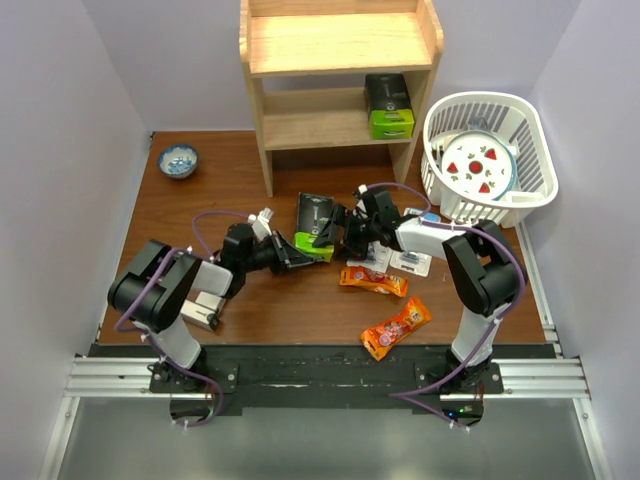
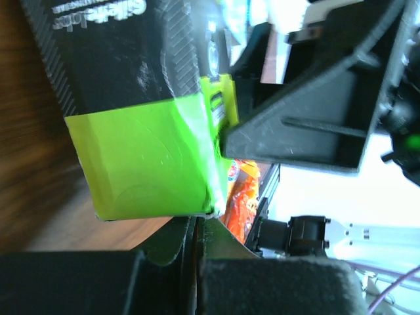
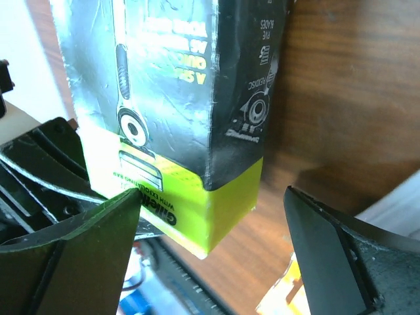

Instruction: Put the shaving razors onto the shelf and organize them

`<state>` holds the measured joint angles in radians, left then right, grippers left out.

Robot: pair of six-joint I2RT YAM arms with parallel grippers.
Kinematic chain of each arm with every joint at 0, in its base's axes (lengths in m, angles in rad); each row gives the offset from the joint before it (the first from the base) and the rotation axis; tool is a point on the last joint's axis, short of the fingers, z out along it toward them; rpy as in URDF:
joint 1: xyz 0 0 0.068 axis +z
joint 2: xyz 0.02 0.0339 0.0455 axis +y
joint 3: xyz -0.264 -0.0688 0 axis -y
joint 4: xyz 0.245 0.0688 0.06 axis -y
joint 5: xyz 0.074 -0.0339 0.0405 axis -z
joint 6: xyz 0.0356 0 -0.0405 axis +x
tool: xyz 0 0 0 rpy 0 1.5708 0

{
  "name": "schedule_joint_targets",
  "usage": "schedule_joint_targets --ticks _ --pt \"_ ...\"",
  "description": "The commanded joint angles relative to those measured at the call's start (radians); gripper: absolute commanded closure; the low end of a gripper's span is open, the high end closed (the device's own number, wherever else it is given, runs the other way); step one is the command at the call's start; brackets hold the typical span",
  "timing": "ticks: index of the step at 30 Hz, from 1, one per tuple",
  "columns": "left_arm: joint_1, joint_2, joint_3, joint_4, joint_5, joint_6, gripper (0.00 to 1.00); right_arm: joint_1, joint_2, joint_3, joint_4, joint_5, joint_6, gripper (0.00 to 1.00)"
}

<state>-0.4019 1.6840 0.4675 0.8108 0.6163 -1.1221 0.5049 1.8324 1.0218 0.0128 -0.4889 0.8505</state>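
A black razor box with a lime-green end [image 1: 316, 222] lies on the table in front of the wooden shelf [image 1: 340, 45]. My left gripper [image 1: 298, 256] is shut, its tips [image 2: 195, 226] against the lower edge of the box's green end [image 2: 144, 157], with nothing visible between them. My right gripper [image 1: 332, 232] stands open, its fingers on either side of the same green end [image 3: 211, 192]. A second black and green box [image 1: 389, 105] stands on the shelf's lower board at the right. Two clear blister cards [image 1: 398, 260] lie under the right arm.
Two orange snack packets [image 1: 373, 280] [image 1: 396, 327] lie near the front of the table. A white slatted basket [image 1: 535, 130] holding a plate stands at the right. A small blue bowl [image 1: 179, 160] sits at the back left. A pale long box [image 1: 203, 312] lies under the left arm.
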Motion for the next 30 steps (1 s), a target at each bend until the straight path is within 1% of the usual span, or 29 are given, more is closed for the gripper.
schedule_joint_targets --ticks 1,3,4,7,10,12,13,14,16,17,18,20,21,23,25,26,27,28,29,30 --pt "0.003 -0.078 0.025 0.077 0.089 0.065 1.0 -0.019 -0.029 -0.025 0.013 -0.039 0.134 0.07" --pt "-0.008 -0.076 0.017 0.079 0.092 0.077 1.0 -0.02 -0.022 -0.017 0.041 -0.062 0.188 0.06" --pt "-0.011 -0.073 0.014 0.08 0.089 0.077 1.0 -0.02 -0.013 -0.012 0.044 -0.072 0.205 0.04" --pt "-0.017 -0.066 0.028 0.087 0.086 0.059 1.0 -0.02 -0.002 0.001 0.05 -0.111 0.26 0.02" --pt "-0.028 -0.047 0.052 0.108 0.108 0.059 1.0 -0.02 0.002 0.001 0.079 -0.126 0.308 0.01" --pt "-0.034 -0.041 0.066 0.108 0.117 0.079 1.0 -0.02 0.001 0.001 0.099 -0.128 0.331 0.04" --pt "-0.035 -0.038 0.069 0.105 0.117 0.082 1.0 -0.02 0.001 0.003 0.113 -0.126 0.331 0.07" --pt "-0.037 -0.037 0.069 0.096 0.117 0.084 1.0 -0.02 -0.001 0.009 0.119 -0.128 0.329 0.14" --pt "-0.037 -0.038 0.071 0.084 0.106 0.109 1.0 -0.022 -0.007 0.017 0.128 -0.131 0.294 0.23" --pt "-0.037 -0.038 0.071 0.067 0.106 0.126 1.0 -0.022 -0.013 0.023 0.128 -0.131 0.27 0.28" --pt "-0.037 -0.043 0.08 0.053 0.102 0.143 1.0 -0.025 -0.028 0.023 0.127 -0.131 0.21 0.4" --pt "-0.037 -0.053 0.086 0.007 0.094 0.191 1.0 -0.031 -0.05 0.012 0.102 -0.128 0.164 0.47" --pt "-0.037 -0.07 0.094 -0.005 0.094 0.22 1.0 -0.042 -0.085 0.006 0.09 -0.126 0.118 0.52" --pt "-0.038 -0.092 0.105 -0.051 0.102 0.251 0.93 -0.052 -0.122 -0.012 0.062 -0.138 0.055 0.56" --pt "-0.041 -0.135 0.131 -0.074 0.144 0.31 0.87 -0.06 -0.188 -0.022 0.049 -0.155 0.013 0.62" --pt "-0.044 -0.15 0.141 -0.106 0.157 0.33 0.83 -0.062 -0.212 -0.032 0.043 -0.168 -0.005 0.63" --pt "-0.045 -0.171 0.163 -0.111 0.196 0.346 0.77 -0.068 -0.235 -0.035 0.033 -0.169 -0.03 0.64" --pt "-0.045 -0.178 0.175 -0.108 0.23 0.357 0.69 -0.069 -0.281 -0.037 0.015 -0.171 -0.039 0.65" --pt "-0.045 -0.185 0.192 -0.116 0.265 0.37 0.67 -0.071 -0.303 -0.034 0.006 -0.174 -0.053 0.66" --pt "-0.046 -0.197 0.235 -0.133 0.337 0.392 0.66 -0.071 -0.324 -0.028 -0.007 -0.183 -0.088 0.66"
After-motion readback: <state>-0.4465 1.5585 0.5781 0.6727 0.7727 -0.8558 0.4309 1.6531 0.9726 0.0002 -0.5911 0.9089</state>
